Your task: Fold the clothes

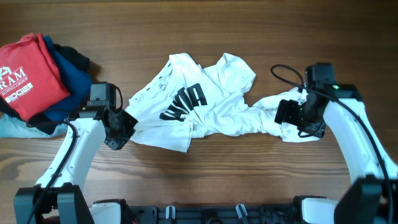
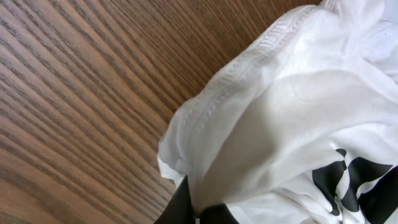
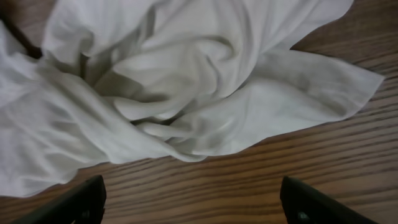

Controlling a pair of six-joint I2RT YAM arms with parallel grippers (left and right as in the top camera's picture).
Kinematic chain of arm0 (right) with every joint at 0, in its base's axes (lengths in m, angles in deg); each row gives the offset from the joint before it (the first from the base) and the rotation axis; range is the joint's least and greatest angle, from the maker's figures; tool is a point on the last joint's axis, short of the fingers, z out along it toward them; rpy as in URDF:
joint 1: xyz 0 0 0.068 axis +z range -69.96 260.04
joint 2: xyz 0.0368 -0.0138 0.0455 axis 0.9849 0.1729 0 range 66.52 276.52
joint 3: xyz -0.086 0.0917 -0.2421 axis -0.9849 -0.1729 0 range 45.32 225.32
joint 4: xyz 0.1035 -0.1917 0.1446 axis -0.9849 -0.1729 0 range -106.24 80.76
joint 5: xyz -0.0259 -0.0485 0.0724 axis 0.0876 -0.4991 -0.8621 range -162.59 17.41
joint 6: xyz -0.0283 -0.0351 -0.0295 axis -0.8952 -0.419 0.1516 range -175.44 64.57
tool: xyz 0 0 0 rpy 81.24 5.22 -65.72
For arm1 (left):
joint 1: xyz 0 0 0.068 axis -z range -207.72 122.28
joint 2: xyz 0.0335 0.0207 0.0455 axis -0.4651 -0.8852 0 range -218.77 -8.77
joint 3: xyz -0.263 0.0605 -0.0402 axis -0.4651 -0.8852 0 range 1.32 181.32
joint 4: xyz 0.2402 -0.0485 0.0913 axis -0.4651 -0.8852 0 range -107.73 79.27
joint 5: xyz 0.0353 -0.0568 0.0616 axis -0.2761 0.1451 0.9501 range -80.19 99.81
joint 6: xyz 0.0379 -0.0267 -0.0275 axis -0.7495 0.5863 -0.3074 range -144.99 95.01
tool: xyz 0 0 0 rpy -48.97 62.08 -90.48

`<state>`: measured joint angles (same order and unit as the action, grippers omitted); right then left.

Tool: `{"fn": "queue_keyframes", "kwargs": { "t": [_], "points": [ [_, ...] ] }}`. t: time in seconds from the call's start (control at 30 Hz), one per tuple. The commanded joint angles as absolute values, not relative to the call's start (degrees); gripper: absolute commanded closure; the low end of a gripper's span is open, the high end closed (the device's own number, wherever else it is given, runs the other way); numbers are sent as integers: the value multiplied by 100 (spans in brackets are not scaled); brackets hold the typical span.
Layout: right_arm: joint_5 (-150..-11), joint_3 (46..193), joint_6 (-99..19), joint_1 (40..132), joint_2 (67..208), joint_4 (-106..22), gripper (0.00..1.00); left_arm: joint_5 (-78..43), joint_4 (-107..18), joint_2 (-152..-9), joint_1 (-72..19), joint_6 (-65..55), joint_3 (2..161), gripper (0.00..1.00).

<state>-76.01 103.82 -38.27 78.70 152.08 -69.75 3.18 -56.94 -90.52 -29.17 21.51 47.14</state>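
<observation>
1. Overhead view: the left tool was clamped together on the left edge of the white T-shirt. The right tool hung over the shirt's right-hand bunch with its jaws spread.
2. Count from above: two arms, two tools and one white T-shirt, which lay crumpled across the middle of the bench with its black lettering facing up.
3. At the far left sat a pile well apart from the T-shirt: one red shirt with white lettering, one blue garment under it and one black garment behind.
4. The bench was brown wood with a long grain, and the T-shirt was soft, wrinkled cotton.
5. Left wrist view: the left tool was closed tight, and only its dark tips peeked in at the bottom edge, with white fabric pinched between them.
6. The T-shirt rose from that grip in one thick fold. A stitched, ribbed hem ran along its edge, and part of the black print showed at lower right.
7. Bare wood grain of the bench filled the left half of that view.
8. Right wrist view: the right tool stood wide apart, with two dark fingers at the bottom corners and only wood between them. It held nothing.
9. The T-shirt lay just ahead of the fingers in soft, deep creases, with one flat flap spread to the right on the bench.
</observation>
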Motion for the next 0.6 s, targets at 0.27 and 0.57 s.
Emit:
{"fn": "queue_keyframes", "kwargs": {
  "t": [0.27,0.57],
  "points": [
    [-8504,9735,-4517,7986,16183,-5878,58,436,-5618,-8976,-2885,2017,4686,96],
    [-10137,10952,-5704,7966,15960,-7620,96,436,-5620,-8976,-2885,2017,4686,96]
  ]
}}
